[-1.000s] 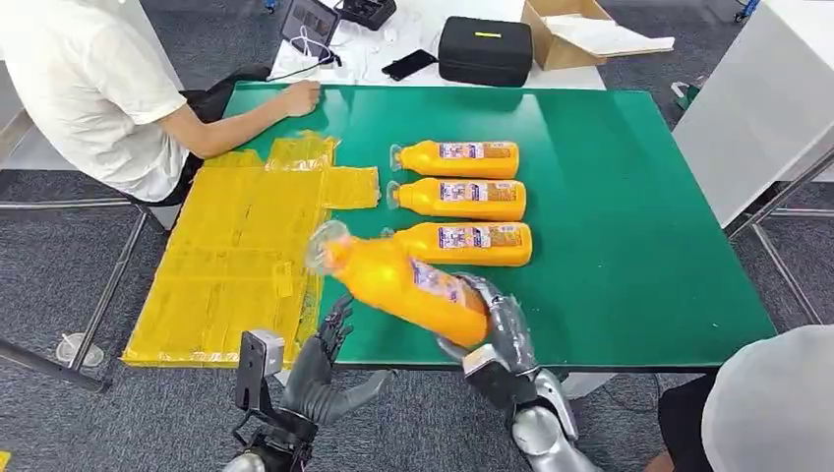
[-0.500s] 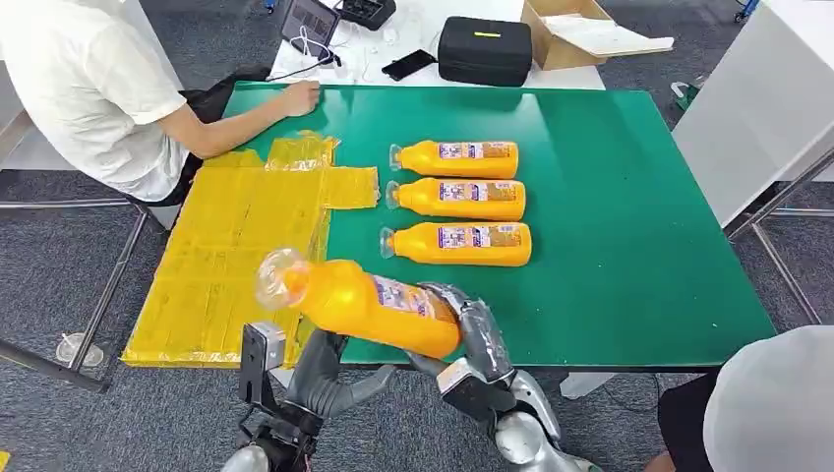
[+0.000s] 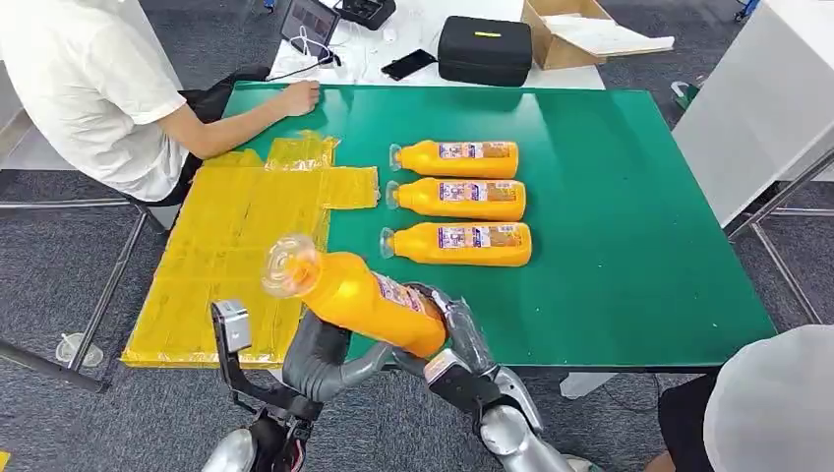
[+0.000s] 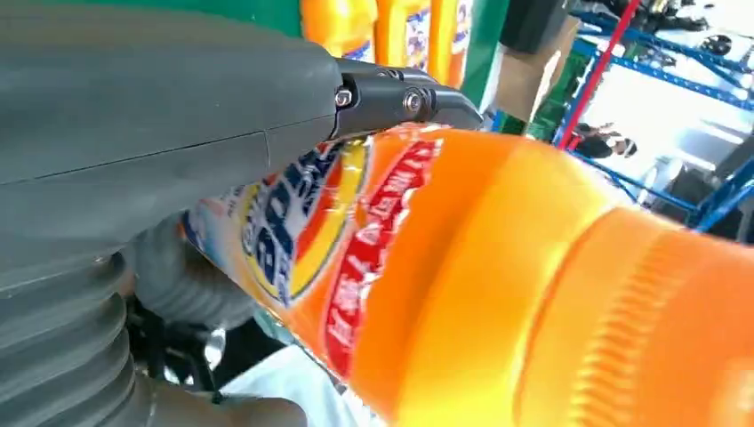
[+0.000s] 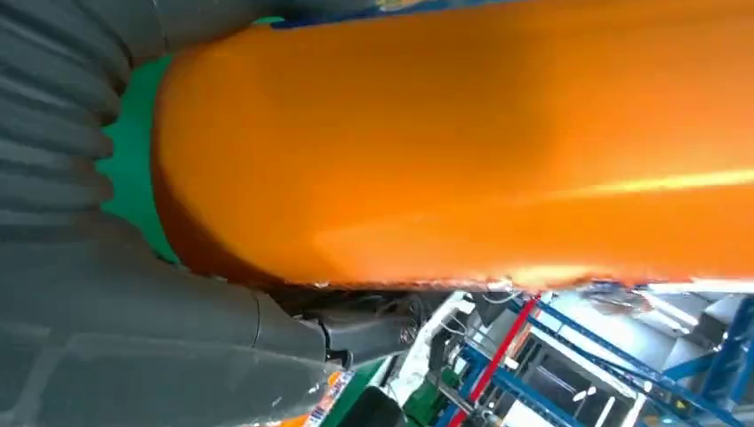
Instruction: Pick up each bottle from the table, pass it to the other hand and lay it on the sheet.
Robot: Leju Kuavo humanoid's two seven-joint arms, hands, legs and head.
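Observation:
My right hand [image 3: 460, 339] grips an orange bottle [image 3: 364, 295] by its base and holds it tilted in the air over the table's near edge, clear cap toward the yellow sheet [image 3: 236, 246]. My left hand [image 3: 315, 356] is just beneath the bottle's middle, its thumb spread out to the side; its fingers are hidden behind the bottle. In the left wrist view a dark fingertip [image 4: 400, 98] lies against the bottle's label [image 4: 356, 231]. The right wrist view is close on the bottle's orange body [image 5: 445, 151]. Three more orange bottles [image 3: 462, 199] lie in a row on the green table [image 3: 629, 226].
A person in a white shirt [image 3: 89, 88] sits at the far left with a hand [image 3: 295, 98] on the table by the sheet. Another person [image 3: 777, 403] is at the near right corner. A black case [image 3: 485, 49] and a cardboard box [image 3: 580, 29] lie beyond the table.
My right hand has carried the bottle left and toward me, still over the table's near edge. My left hand has risen from below until it sits right under the bottle.

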